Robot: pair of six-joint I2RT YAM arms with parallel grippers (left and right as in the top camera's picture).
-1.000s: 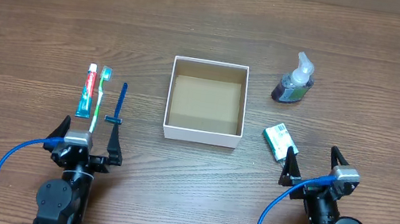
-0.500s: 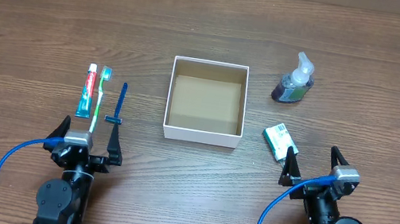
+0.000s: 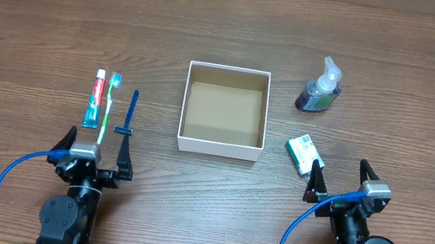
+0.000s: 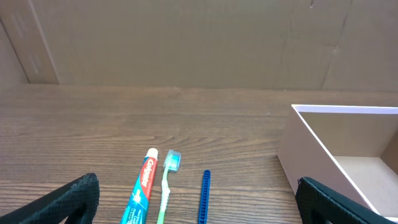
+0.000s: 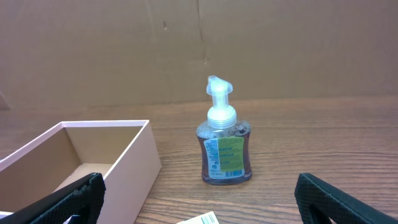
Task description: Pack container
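A wooden table [image 3: 43, 7] fills the overhead view, and the wrist views show a brown cardboard wall [image 4: 186, 43] standing along its far edge. The container [image 3: 218, 148], a square shallow box with white walls and a brown cardboard floor, sits in the middle of the table with nothing in it.

The two arms sit at the near edge, each trailing a blue cable [image 3: 12, 177]. The left gripper [image 3: 99, 135] points toward the far edge, its jaws spread wide with nothing between them. The right gripper [image 3: 337, 166] is likewise wide open and holds nothing.

A clear pump bottle of dark liquid soap [image 3: 319, 92] stands upright to the right of the container, near its far corner but apart from it. Left of the container, well apart from it, three items lie side by side in a row: a toothpaste tube [image 3: 96, 99] with its cap toward the far edge, a green toothbrush [image 3: 109, 105] just beside it, and a blue razor [image 3: 130, 112] nearest the container. A small green-and-white packet [image 3: 304, 152] lies flat near the container's near right corner, just ahead of the right gripper's inner finger; whether they touch cannot be told.
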